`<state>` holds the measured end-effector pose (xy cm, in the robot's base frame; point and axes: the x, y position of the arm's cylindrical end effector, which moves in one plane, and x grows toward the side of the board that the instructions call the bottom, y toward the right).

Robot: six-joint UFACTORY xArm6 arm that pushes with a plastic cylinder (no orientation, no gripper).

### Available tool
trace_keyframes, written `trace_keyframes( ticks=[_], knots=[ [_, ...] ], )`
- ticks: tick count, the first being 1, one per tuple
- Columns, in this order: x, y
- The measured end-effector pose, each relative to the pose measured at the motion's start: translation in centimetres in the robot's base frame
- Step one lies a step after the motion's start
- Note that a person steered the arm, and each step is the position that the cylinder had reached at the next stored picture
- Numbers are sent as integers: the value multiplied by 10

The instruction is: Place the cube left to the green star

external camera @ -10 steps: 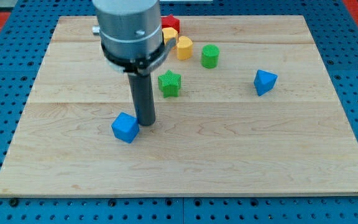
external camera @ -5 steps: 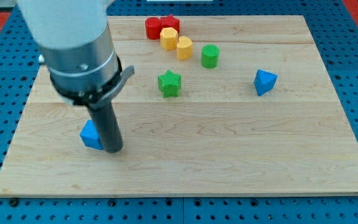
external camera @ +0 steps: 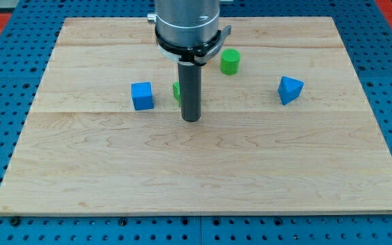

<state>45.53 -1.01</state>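
No jaws are fitted; my tip [external camera: 191, 119] rests just below the mostly hidden star [external camera: 176, 90]. The cube [external camera: 141, 96] sits left of both; only gentle nudging is advised.

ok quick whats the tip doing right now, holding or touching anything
My tip: holds nothing, no gripper; just below the mostly hidden green star, right of the blue cube, touching neither.
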Motion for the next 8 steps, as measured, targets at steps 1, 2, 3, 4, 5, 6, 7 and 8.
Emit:
trace_keyframes(
  ticks=[1,2,3,4,5,6,7,8],
  knots=[
    [0,-66],
    [-22,-133],
    [-37,-118],
    [-32,-117],
    [-13,-117],
    [-7,-77],
    [-9,-56],
    [-20,-66]
  ],
)
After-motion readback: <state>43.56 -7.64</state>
